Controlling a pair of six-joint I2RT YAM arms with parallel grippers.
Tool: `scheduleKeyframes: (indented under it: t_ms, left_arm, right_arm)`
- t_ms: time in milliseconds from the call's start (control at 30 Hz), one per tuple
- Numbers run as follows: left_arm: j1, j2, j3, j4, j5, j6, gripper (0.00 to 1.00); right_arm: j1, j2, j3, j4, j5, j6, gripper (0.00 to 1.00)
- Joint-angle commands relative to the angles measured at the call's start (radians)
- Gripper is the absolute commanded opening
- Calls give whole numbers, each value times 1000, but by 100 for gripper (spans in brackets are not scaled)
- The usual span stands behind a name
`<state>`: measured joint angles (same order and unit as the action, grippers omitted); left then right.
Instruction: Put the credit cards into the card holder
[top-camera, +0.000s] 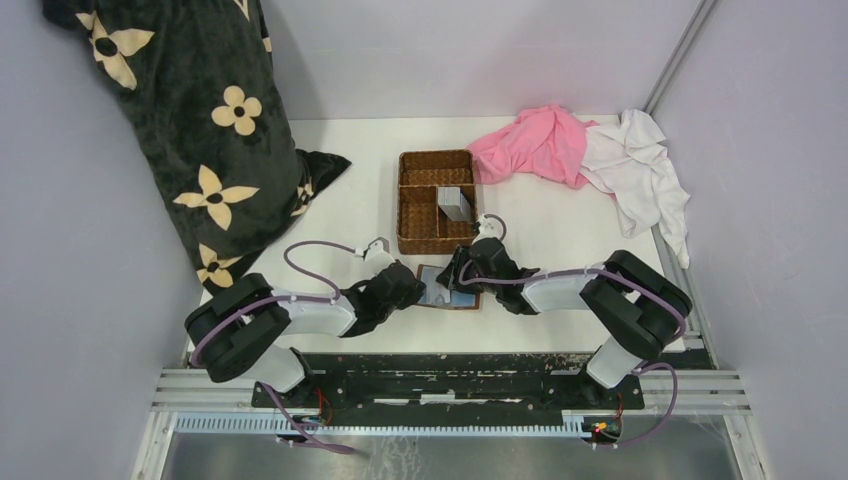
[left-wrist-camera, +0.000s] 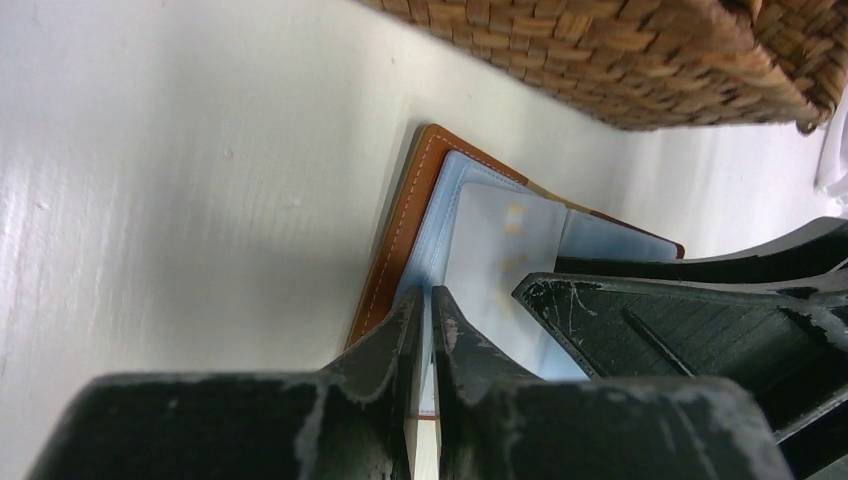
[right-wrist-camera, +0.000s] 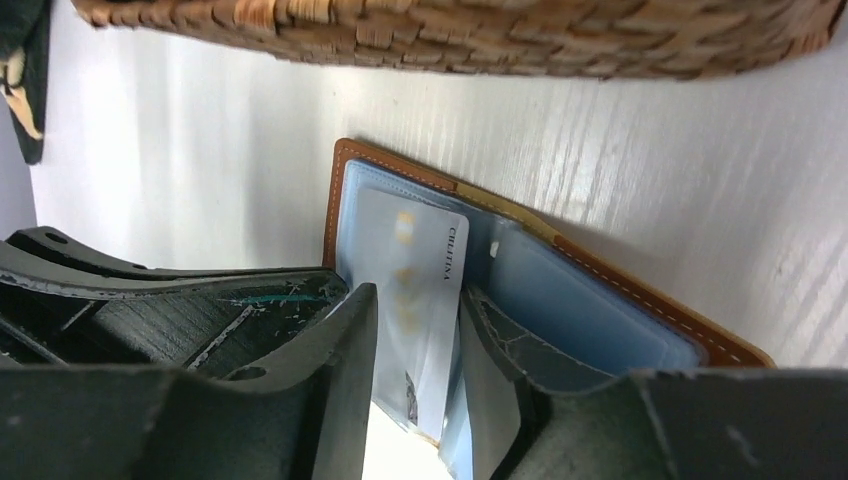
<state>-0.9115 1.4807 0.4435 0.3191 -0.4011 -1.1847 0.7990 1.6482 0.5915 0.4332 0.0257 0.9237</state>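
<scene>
Left wrist cam: my left claw (left-wrist-camera: 428, 325) is pinched narrow on the holder (left-wrist-camera: 395, 250), which lies open on the counter (left-wrist-camera: 180, 200). The card (right-wrist-camera: 400, 250) sits half in its slot. It looks thin, stiff and slick, so I'd push its end. My right claw (right-wrist-camera: 418, 300) straddles it, half open.

Lab-style robot test cell: white table (top-camera: 365, 205) boxed by plain grey walls (top-camera: 470, 50), aluminium mounting rail (top-camera: 200, 388) along the front.
</scene>
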Motion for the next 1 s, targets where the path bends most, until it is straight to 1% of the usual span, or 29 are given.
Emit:
scheduleKeyframes:
  t_ms: [0,200,267,400,600,700,867,967]
  left_arm:
    - [-23,-13,-50,-189,29,23,16]
    - [-44,-53,-63,-195,19,5,17]
    - [-53,-57,-63,-195,19,2,17]
    - [-69,-82,-68,-212,5,-7,17]
    - [-72,-228,-104,-260,-66,-17,19]
    - [-71,-269,-103,-294,-109,-17,20]
    - [-70,-248,-100,-286,-137,-14,20]
    - [-69,-221,-106,-233,-128,-10,20]
  right_arm:
    - [13,-56,-17,-192,46,-26,43]
    - [26,-90,6,-290,75,-42,48]
    - [38,-82,23,-320,90,-47,52]
    - [71,-60,48,-363,125,-46,52]
    - [93,-62,52,-379,153,-40,52]
    - [102,-64,63,-393,160,-42,52]
    - [117,-63,83,-413,173,-42,52]
    - [123,-63,87,-418,175,-41,52]
